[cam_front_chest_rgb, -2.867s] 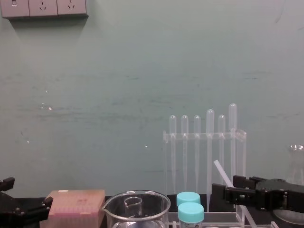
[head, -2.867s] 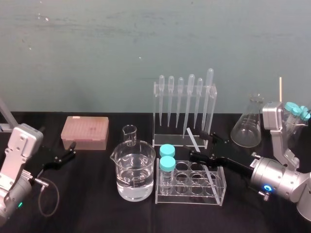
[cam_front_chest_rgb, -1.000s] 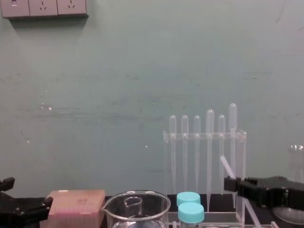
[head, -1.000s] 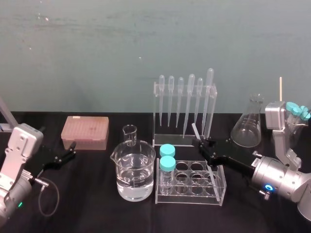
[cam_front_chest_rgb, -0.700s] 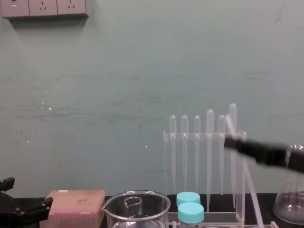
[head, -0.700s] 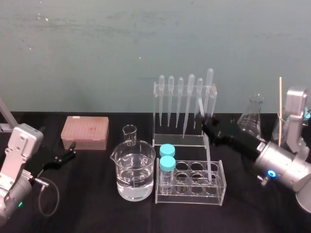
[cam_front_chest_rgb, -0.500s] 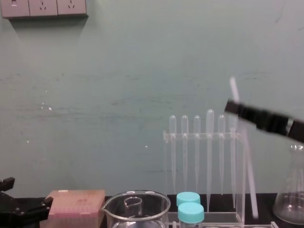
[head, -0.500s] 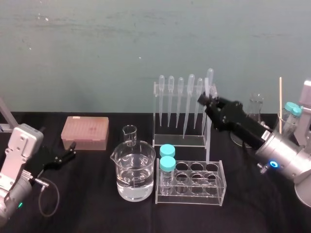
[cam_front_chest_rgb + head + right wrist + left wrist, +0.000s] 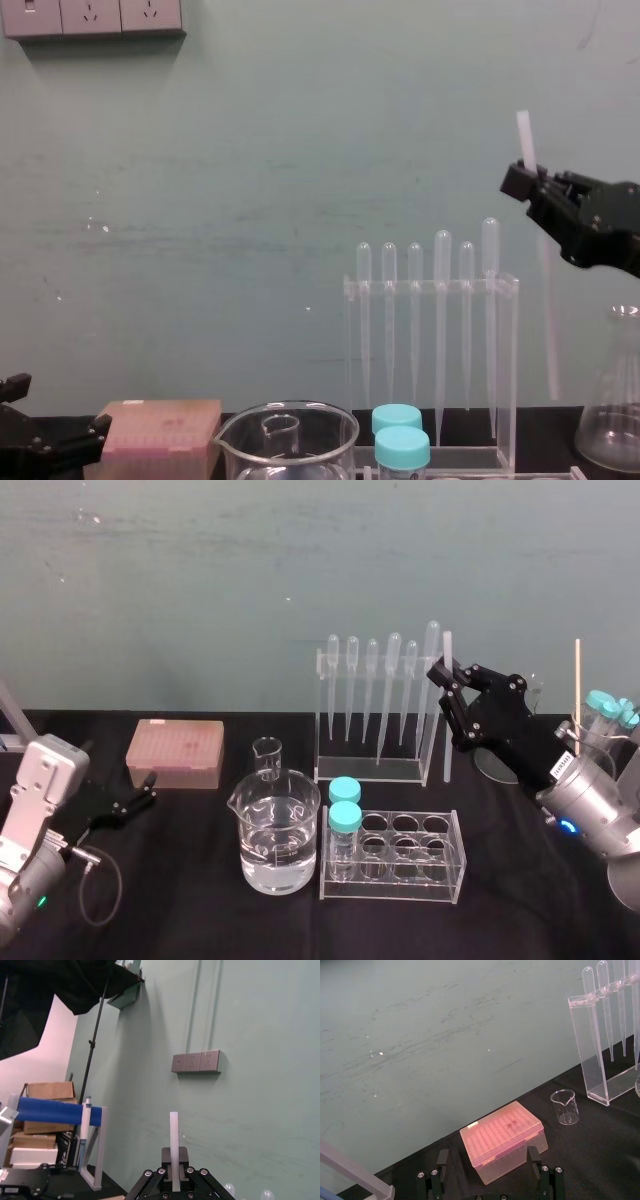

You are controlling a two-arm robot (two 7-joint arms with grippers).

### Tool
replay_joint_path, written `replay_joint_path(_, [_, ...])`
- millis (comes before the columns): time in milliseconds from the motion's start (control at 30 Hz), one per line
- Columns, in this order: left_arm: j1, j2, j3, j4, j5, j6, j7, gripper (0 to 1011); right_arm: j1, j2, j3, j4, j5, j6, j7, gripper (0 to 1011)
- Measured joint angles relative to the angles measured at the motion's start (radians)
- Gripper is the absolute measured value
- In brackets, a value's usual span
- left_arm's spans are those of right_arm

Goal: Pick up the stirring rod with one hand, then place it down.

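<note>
Against wall (image 9: 200,570), right gripper (image 9: 447,683) holds stirring rod (image 9: 447,745), seemingly clear of rack (image 9: 370,771).

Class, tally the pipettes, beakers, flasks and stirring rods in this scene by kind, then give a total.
Pipettes: 6
Beakers: 2
Flask: 1
Stirring rod, gripped by the right gripper: 1
Total: 10
</note>
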Motion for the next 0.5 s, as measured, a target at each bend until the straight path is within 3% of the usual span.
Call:
replay_joint_path(233, [0.000, 0.000, 0.000, 0.000, 0.000, 0.000, 0.000, 1000, -0.006, -0.007, 0.010, 0.046, -0.004, 0.024, 0.014, 71])
replay_joint_path(500, [0.000, 0.000, 0.000, 0.000, 0.000, 0.000, 0.000, 1000, -0.006, -0.008, 0.010, 0.047, -0.003, 0.025, 0.015, 71])
